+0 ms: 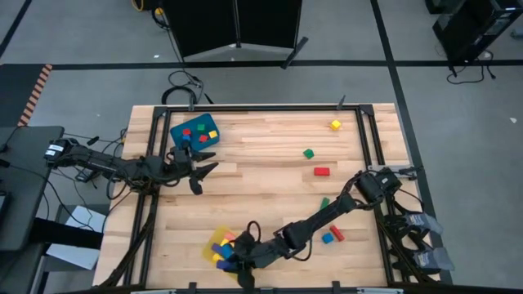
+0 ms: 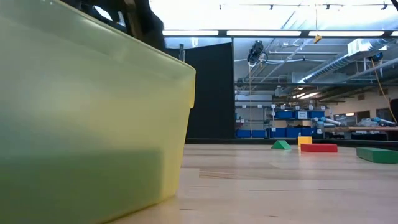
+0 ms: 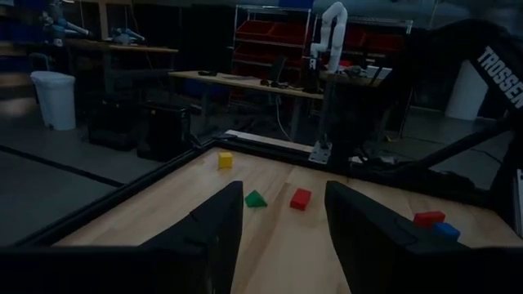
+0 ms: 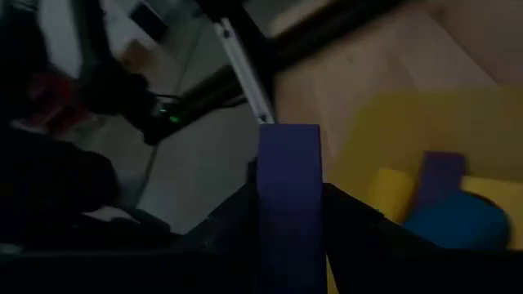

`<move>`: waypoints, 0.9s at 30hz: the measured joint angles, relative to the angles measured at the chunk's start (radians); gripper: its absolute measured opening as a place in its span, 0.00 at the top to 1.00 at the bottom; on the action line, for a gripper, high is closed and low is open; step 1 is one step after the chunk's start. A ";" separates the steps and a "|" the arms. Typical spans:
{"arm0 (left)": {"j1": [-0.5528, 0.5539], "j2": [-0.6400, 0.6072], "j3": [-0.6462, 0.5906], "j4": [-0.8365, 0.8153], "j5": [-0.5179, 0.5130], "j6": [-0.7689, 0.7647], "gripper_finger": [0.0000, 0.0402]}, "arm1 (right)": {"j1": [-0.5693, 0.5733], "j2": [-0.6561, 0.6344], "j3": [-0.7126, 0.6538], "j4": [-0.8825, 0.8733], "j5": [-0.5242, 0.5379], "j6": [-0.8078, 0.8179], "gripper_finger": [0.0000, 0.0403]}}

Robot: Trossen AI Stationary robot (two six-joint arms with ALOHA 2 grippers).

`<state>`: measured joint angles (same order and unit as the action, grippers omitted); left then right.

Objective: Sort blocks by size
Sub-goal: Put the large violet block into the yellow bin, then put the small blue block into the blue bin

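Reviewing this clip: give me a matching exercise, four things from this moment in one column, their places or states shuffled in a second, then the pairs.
Things:
1. small yellow cube block
2. blue rectangular bar block
3. left claw
4. large blue plastic bin

Places or states:
A. gripped between the right claw's fingers, above the large yellow plastic tray
B. lying alone on the wooden table, near its far right corner
C. open and empty, beside the blue bin
D. at the table's far left, holding several coloured blocks

Pairs: 1-B, 2-A, 3-C, 4-D
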<state>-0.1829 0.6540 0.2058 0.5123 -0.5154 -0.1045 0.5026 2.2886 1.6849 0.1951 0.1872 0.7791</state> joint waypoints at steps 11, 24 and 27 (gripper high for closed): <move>0.000 0.000 0.000 -0.005 0.001 -0.005 0.55 | 0.002 -0.037 0.001 -0.203 0.114 0.011 0.52; 0.013 0.243 0.261 -0.442 0.081 -0.166 0.55 | 0.170 -0.309 -0.265 -0.503 0.900 0.040 0.47; 0.033 0.391 0.337 -0.385 0.110 -0.152 0.55 | 0.219 -0.414 -0.434 -0.502 0.997 0.181 0.49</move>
<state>-0.1494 1.0446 0.5430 0.1275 -0.4049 -0.2565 0.7217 1.8741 1.2512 -0.3073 1.1845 0.9605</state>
